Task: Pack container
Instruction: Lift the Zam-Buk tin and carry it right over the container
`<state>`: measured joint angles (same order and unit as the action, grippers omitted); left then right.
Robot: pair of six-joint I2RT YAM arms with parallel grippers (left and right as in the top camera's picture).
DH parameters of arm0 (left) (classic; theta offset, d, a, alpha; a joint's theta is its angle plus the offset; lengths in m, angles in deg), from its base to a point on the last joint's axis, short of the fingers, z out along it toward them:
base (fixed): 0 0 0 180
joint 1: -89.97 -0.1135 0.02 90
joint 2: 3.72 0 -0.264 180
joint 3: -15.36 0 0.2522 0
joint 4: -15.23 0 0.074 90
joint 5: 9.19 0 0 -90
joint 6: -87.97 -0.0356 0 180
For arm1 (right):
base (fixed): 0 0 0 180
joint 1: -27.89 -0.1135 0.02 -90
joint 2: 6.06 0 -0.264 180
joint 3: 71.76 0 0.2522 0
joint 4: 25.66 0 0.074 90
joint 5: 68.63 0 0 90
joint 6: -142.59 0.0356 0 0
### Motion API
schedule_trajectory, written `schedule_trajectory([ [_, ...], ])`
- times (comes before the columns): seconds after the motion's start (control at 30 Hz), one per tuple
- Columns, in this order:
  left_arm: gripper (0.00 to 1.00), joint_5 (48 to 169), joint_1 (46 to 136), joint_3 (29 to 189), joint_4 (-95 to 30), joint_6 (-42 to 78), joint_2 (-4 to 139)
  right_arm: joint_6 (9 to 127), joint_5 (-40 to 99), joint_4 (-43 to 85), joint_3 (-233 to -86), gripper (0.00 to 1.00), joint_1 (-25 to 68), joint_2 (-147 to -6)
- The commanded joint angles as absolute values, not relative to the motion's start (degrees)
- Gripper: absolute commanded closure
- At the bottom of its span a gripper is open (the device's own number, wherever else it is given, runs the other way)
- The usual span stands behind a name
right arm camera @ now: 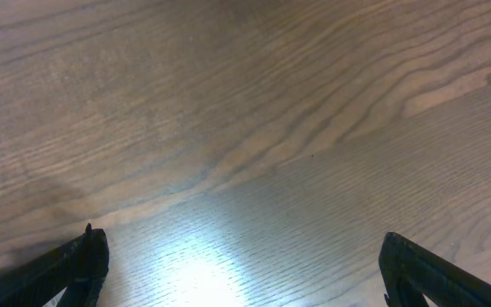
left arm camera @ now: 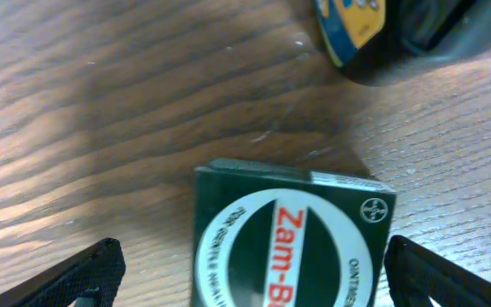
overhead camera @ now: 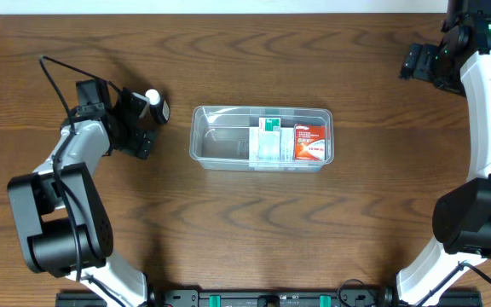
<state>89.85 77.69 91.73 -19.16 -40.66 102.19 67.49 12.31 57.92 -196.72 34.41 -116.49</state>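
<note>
The clear plastic container [overhead camera: 220, 147] sits at the table's middle. A green-and-white box [overhead camera: 268, 141] and a red box [overhead camera: 311, 142] lie in its right half. My left gripper [overhead camera: 141, 130] is at the left, open. In the left wrist view its fingers [left arm camera: 254, 286] straddle a dark green "Zam-Bu" box [left arm camera: 292, 234] lying flat on the wood, with gaps on both sides. A dark bottle with a white cap [overhead camera: 156, 107] stands just beyond it, and its blue-yellow label [left arm camera: 356, 30] shows in the left wrist view. My right gripper [overhead camera: 420, 62] is open and empty at the far right back.
The right wrist view shows the open right fingers [right arm camera: 245, 273] over bare wood with a bright glare patch. The left half of the container holds nothing. The dark wooden table [overhead camera: 245, 230] runs wide to the front.
</note>
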Motion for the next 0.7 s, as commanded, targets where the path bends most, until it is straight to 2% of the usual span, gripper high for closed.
schedule_trajectory([
  [0.0,0.02,92.6,77.5,92.7,-19.2,-40.7,102.9,67.8,11.5,58.0,-196.6,0.01,34.6,-115.9],
  [0.43,0.01,96.9,77.5,92.7,-20.8,-37.3,102.9,67.8,11.5,58.0,-196.6,0.01,34.6,-115.9],
  [0.67,0.10,94.7,77.4,92.7,-23.9,-37.6,102.9,67.8,11.5,58.0,-196.6,0.01,34.6,-115.9],
])
